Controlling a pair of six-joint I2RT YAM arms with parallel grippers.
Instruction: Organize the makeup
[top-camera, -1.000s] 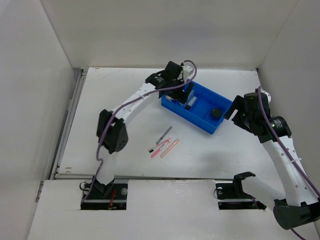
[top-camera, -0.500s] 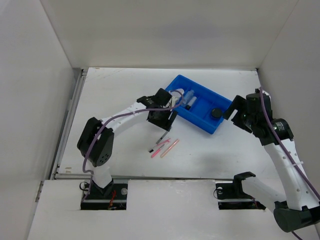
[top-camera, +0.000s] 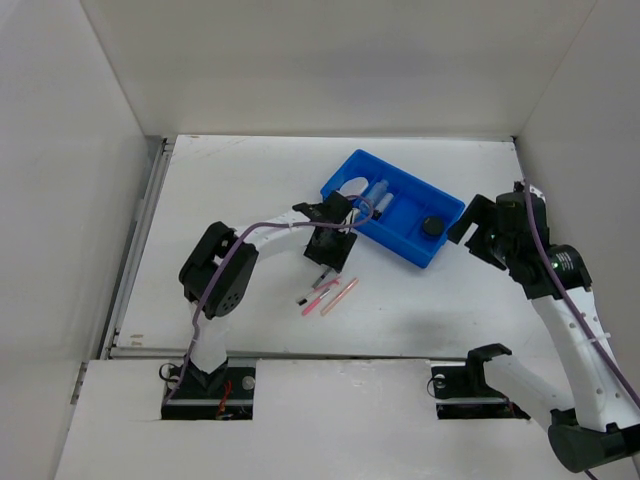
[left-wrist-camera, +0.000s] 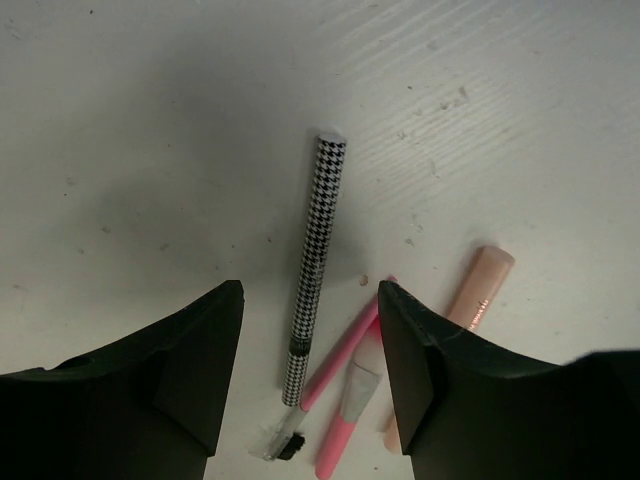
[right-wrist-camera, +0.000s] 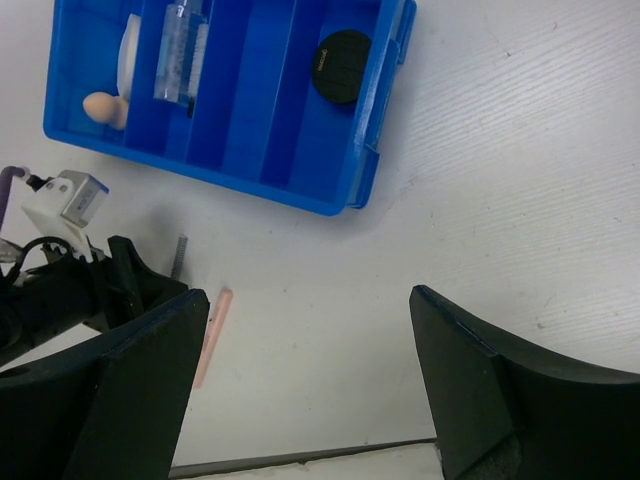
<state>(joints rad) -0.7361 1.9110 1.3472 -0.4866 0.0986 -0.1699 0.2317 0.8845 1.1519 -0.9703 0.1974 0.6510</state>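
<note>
The thin houndstooth brush (left-wrist-camera: 318, 250) lies on the table with its capped end nearest me. Two pink sticks (left-wrist-camera: 345, 350) and a peach stick (left-wrist-camera: 478, 290) lie just right of it. My left gripper (left-wrist-camera: 310, 330) is open and empty, low over them, its jaws straddling the brush's lower half and the pink sticks. In the top view it (top-camera: 326, 262) sits just in front of the blue tray (top-camera: 385, 240). The tray holds the black compact (right-wrist-camera: 341, 52), two clear vials (right-wrist-camera: 180, 50) and the beige sponge (right-wrist-camera: 103, 106). My right gripper (right-wrist-camera: 310, 330) is open and empty, held high right of the tray.
White walls enclose the table on the left, back and right. A metal rail (top-camera: 135, 250) runs along the left edge. The left arm's elbow (top-camera: 215, 275) hangs over the table's left middle. A white curved piece (right-wrist-camera: 130, 45) lies in the tray's end compartment.
My left gripper has left the tray and come down toward me, over the brush and pink sticks. The right arm has barely moved.
</note>
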